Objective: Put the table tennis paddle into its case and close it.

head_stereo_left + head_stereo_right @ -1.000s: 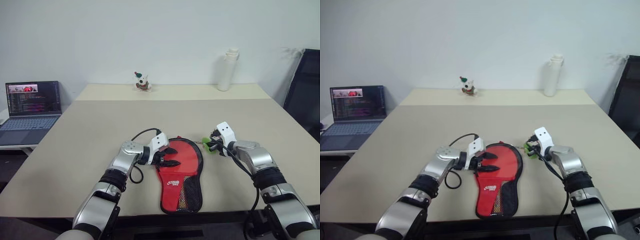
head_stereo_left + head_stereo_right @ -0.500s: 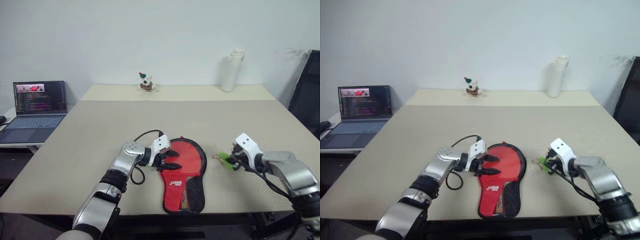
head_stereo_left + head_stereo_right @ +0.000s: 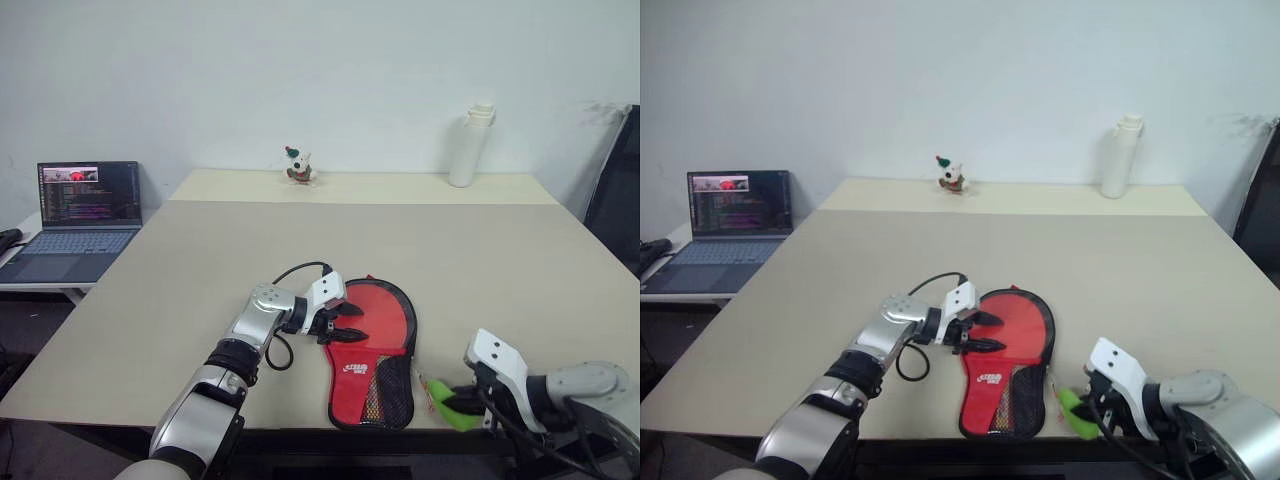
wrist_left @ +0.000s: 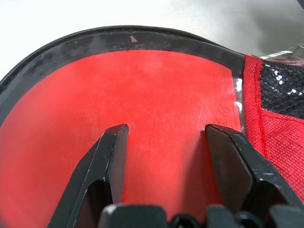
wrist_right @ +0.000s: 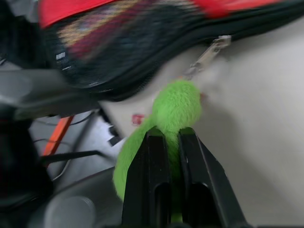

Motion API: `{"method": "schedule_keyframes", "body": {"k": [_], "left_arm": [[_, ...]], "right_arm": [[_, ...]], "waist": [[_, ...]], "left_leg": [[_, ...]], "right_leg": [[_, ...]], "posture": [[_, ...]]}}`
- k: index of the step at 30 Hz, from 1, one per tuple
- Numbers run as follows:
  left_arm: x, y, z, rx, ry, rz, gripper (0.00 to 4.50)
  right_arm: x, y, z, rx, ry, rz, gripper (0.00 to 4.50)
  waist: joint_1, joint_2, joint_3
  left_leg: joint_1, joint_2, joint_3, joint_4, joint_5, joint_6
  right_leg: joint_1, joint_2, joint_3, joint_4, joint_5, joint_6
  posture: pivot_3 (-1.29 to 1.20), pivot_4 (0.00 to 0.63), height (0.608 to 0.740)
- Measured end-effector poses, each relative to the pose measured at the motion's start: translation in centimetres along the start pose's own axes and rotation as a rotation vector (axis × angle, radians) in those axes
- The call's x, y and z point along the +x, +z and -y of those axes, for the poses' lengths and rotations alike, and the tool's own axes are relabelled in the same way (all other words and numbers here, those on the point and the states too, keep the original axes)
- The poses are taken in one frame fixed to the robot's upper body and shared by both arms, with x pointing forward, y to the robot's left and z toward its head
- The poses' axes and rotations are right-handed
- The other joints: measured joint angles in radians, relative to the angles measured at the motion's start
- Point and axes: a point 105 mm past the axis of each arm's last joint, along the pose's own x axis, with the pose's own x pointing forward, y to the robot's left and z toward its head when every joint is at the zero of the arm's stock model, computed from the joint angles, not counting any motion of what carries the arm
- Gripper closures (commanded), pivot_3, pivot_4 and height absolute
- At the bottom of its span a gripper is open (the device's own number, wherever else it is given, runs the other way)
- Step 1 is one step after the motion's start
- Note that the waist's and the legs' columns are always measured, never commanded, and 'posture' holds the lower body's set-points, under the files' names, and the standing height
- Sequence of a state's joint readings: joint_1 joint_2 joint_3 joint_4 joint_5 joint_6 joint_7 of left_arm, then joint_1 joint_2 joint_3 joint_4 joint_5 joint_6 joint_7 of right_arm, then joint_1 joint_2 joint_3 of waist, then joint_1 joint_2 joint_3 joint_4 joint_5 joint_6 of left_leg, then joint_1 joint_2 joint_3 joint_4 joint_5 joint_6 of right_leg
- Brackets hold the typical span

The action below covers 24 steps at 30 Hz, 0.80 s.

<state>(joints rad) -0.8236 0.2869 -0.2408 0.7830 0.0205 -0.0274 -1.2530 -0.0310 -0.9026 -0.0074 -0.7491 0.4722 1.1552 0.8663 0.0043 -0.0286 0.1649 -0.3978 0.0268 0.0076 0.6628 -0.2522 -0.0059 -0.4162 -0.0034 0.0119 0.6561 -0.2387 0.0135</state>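
Your left gripper [image 3: 345,323], jaws spread, pins the red-and-black soft paddle-shaped case [image 3: 372,350] to the beige desk [image 3: 200,260], steadying it while your right gripper [image 5: 167,142] pinches its fuzzy green zip-pull ball [image 5: 175,107] near the desk's front edge.

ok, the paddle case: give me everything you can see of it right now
The soft paddle-shaped case lies flat near the front edge of the beige table, red side up, black trim round its rim, white logo mid-body, mesh pocket on the narrow end facing the robot. The left pincer rests open on its round red end. A fuzzy green ball on a short metal chain hangs off the narrow end's side; the right pincer is shut on it.
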Motion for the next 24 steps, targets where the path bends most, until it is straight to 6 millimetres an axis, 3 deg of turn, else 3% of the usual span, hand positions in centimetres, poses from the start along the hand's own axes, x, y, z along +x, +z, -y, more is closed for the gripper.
{"method": "schedule_keyframes", "body": {"k": [12,24], "left_arm": [[0.6,0.1,0.2,-0.002,-0.004,0.002,1.69],[0.6,-0.1,0.1,-0.008,0.004,-0.005,1.69]], "right_arm": [[-0.4,-1.4,-6.0,0.011,0.251,-0.037,4.43],[-0.8,-0.9,-8.5,-0.003,0.368,-0.024,4.43]], "waist": [[0.009,0.001,-0.003],[0.009,0.001,-0.005]], "left_leg": [[0.001,0.0,-0.005,0.0,-0.002,0.0],[0.004,0.001,-0.005,0.0,-0.002,0.0]], "right_leg": [[0.008,0.0,-0.005,-0.011,0.0,0.001],[0.01,0.0,-0.005,-0.01,0.001,0.002]], "posture": [[0.0,0.15,0.74],[0.0,0.15,0.74]]}}
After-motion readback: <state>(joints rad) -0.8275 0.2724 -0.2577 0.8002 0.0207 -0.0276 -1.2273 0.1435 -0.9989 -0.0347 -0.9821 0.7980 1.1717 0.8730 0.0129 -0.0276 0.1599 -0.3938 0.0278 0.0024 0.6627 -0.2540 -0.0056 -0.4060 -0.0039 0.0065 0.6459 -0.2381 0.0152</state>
